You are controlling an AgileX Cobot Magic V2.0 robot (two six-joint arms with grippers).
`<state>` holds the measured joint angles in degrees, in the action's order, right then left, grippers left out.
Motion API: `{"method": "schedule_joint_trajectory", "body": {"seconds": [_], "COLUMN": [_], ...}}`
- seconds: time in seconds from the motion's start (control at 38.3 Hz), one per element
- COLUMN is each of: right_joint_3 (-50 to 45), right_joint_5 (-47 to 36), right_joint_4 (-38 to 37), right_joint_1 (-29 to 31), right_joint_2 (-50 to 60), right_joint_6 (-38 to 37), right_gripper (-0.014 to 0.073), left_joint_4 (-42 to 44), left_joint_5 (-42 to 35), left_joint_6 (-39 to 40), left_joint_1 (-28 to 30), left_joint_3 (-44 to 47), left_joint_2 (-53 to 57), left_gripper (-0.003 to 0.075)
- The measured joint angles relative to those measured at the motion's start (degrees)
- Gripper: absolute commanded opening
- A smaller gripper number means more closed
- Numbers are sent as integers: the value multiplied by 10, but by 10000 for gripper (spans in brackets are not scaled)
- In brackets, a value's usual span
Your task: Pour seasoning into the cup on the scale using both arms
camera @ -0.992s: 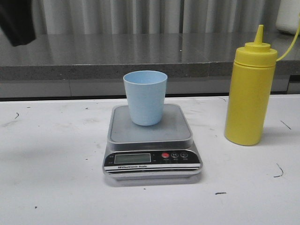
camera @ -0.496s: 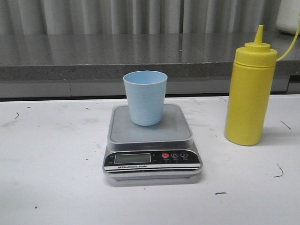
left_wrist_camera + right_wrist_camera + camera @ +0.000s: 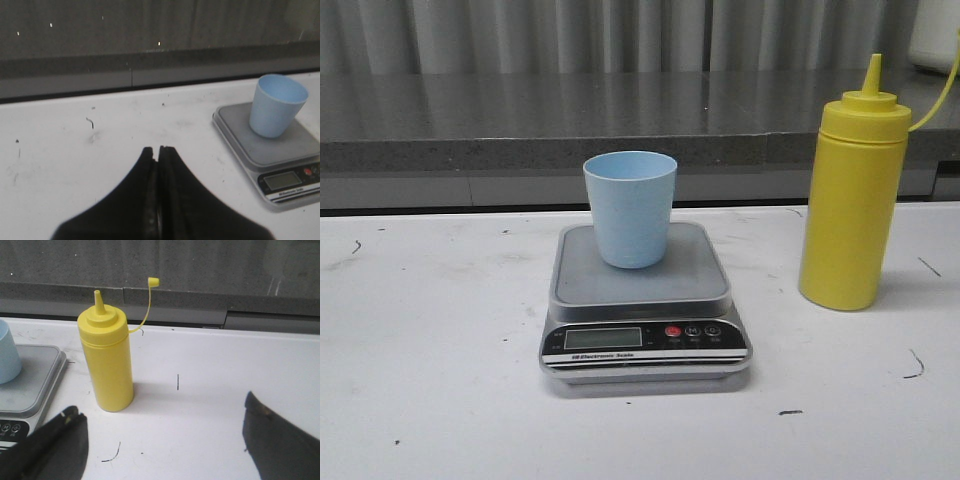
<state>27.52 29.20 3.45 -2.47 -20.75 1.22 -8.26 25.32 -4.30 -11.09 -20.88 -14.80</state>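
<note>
The pale blue cup stands upright on the grey platform of the silver scale at the table's middle; both also show in the left wrist view, cup and scale. The yellow seasoning bottle stands upright to the right of the scale, its cap hanging off on a tether; it also shows in the right wrist view. My left gripper is shut and empty over bare table left of the scale. My right gripper is wide open and empty, short of the bottle. Neither gripper shows in the front view.
A grey stone ledge runs along the back of the white table, with a curtain behind it. Small dark marks dot the tabletop. The scale's corner and the cup's edge show in the right wrist view, next to the bottle.
A dark arm part at the front view's top left corner a second ago has left the view. The cup, scale and bottle have not moved.
</note>
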Motion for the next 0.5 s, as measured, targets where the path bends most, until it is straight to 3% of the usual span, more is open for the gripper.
{"method": "schedule_joint_trajectory", "body": {"seconds": [0.13,0.29,0.5], "right_joint_3": [0,0,0], "right_joint_5": [-8,-82,-176], "right_joint_4": [0,0,8], "right_joint_1": [0,0,-24], "right_joint_2": [0,-22,-144], "right_joint_6": [1,5,6], "right_gripper": [642,642,642], "left_joint_4": [-3,-5,-5], "left_joint_5": [-7,-12,-15], "left_joint_6": [0,0,0], "left_joint_1": [0,0,0], "left_joint_3": [11,11,11], "left_joint_2": [79,116,119], "left_gripper": [-20,-20,-20]}}
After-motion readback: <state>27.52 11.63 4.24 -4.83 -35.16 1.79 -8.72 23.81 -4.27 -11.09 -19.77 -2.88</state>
